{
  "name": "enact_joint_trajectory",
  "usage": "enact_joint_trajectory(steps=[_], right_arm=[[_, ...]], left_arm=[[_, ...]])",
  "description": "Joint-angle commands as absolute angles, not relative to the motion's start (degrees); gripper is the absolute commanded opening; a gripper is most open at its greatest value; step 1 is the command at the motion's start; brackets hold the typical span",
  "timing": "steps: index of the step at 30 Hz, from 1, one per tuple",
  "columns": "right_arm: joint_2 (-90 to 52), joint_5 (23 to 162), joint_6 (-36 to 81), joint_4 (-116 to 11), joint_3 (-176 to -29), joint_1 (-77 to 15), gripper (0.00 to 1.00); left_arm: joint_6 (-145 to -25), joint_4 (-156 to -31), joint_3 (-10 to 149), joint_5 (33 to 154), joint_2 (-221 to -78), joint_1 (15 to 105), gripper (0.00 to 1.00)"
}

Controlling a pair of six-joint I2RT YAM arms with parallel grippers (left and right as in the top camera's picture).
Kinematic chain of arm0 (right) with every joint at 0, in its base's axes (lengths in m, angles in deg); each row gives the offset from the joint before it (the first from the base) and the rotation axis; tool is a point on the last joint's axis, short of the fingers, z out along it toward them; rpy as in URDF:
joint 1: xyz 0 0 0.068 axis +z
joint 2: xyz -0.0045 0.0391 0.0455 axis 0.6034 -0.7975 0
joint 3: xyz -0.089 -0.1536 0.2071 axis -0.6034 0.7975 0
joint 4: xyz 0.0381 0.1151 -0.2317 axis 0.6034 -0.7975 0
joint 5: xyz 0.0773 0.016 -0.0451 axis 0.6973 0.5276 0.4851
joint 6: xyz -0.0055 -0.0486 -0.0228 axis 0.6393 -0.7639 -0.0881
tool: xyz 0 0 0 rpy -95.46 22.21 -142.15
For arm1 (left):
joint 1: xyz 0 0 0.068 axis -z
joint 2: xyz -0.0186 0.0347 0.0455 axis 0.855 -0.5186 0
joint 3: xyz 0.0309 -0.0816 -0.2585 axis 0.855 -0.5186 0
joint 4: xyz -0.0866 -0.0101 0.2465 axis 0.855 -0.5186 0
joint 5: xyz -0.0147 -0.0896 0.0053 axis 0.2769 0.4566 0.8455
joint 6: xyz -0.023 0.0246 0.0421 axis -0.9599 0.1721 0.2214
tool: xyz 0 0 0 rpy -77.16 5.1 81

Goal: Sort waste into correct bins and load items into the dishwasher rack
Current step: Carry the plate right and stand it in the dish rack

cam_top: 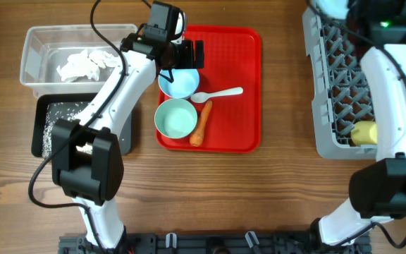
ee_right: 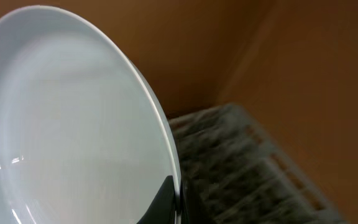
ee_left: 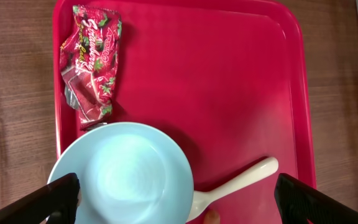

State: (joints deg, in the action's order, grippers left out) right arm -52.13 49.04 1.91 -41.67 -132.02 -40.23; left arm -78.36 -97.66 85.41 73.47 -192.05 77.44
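Clear tub: far left of the tabletop, with crumpled tissue inside.
Black tub: just in front of the clear tub, with rice scattered on its floor.
Left arm: reaches across both tubs to the tray's far left corner.
Left jaws: wide apart and holding nothing, above the far bowl; in the wrist view one finger shows at each lower corner.
Wrapper: shiny red and crumpled, lying flat in the tray's far left corner, just beyond the far bowl.
Tray: red, in the middle of the tabletop, with its near right corner bare.
Far bowl: pale blue, upright, on the tray's left side.
Near bowl: pale green, upright, just in front of the far bowl.
Spoon: white, with its head against the far bowl and its handle pointing right.
Carrot: lies just right of the near bowl, with its tip near the spoon's head.
Rack: grey, at the right edge of the tabletop.
Cup: yellow, in the rack's near part.
Right arm: stretches over the rack to its far end.
Right jaws: clamped on the plate's rim.
Plate: pale, held tilted above the rack.
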Motion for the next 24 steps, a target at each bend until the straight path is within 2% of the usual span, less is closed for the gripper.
enact_joint_trajectory(steps=[1, 12, 18, 24], right_arm=[[-50.97, 42.18, -4.12, -38.05, -132.55, -43.53, 0.04], [-53.6, 43.79, -4.3, -34.0, -130.64, -55.11, 0.04], [-57.27, 44.41, -9.32, -32.73, -130.64, -60.14, 0.04], [-59.89, 52.25, -15.18, -31.6, -130.64, -63.24, 0.04]], left_arm=[[-79.13, -97.6, 86.09, 73.75, -192.77, 77.66, 1.0], [-79.15, -97.6, 86.09, 73.75, -192.77, 77.66, 1.0], [-79.13, -97.6, 86.09, 73.75, -192.77, 77.66, 1.0], [-79.13, -97.6, 86.09, 73.75, -192.77, 77.66, 1.0]])
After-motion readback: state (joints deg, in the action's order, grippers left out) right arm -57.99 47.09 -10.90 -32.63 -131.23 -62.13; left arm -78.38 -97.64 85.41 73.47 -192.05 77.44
